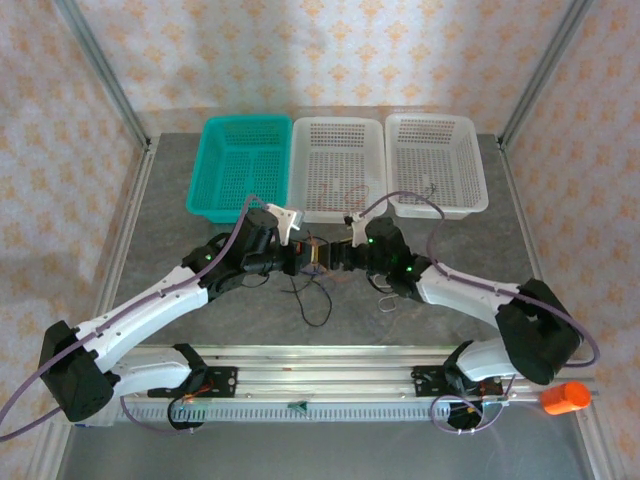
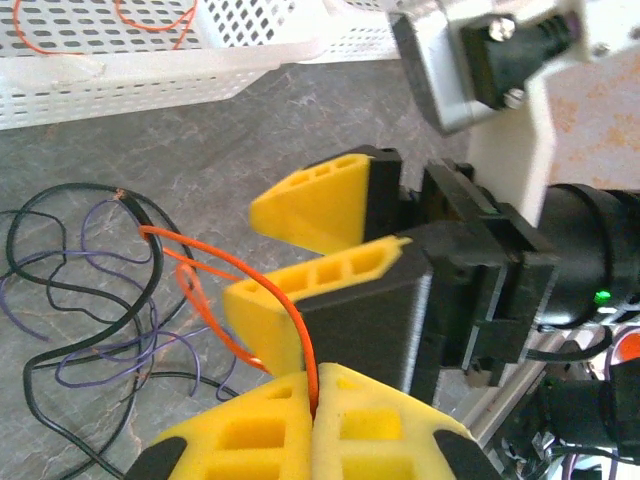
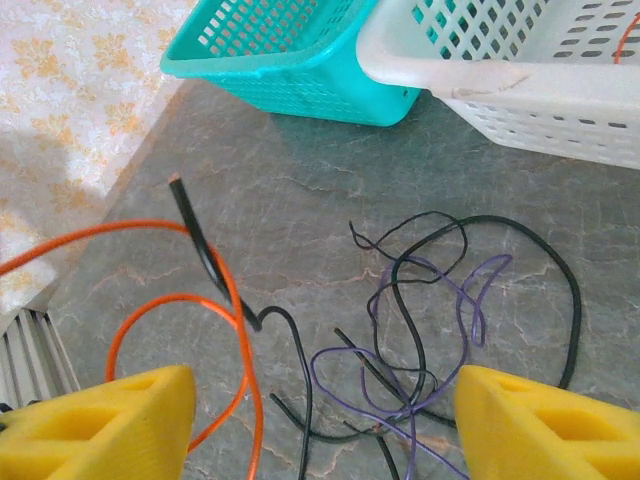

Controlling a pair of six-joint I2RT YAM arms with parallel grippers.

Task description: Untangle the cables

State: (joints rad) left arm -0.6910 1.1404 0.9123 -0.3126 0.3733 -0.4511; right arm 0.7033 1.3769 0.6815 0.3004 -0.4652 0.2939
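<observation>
1. Carrying everything is the grey tabletop [image 1: 200, 330]. Three baskets stand along its far side: a teal basket [image 1: 245, 120] on the left, a white basket [image 1: 338, 125] in the middle and a second white basket [image 1: 434, 118] on the right. A loose orange strand [image 2: 150, 20] lies in one of the white ones.
2. Both arms reach in and meet at the middle of the tabletop, just on the near side of the baskets. The left fingers [image 2: 380, 430] are pressed shut on the orange cable [image 2: 300, 330], which runs out of the seam between them. The right fingers [image 3: 110, 420] stand wide apart with nothing between them, just beside the left pair and above the tangle.
3. The cables [image 1: 315, 295] lie in a loose heap on the tabletop under the fingers. A black cable [image 3: 570, 290] makes big loops, a thin purple cable [image 3: 470, 300] threads through them, and the orange one crosses a black end on the left.
4. What could go wrong, as I judge it:
   - Pulling the orange cable away may drag the black one along where they cross, tightening the knot instead of freeing it.
   - The right fingers could close on several strands at once, because the loops overlap so closely.
   - The thin cable may slip from the soft yellow fingers under a hard tug.
   - The two pairs of fingers are close enough to bump each other.
</observation>
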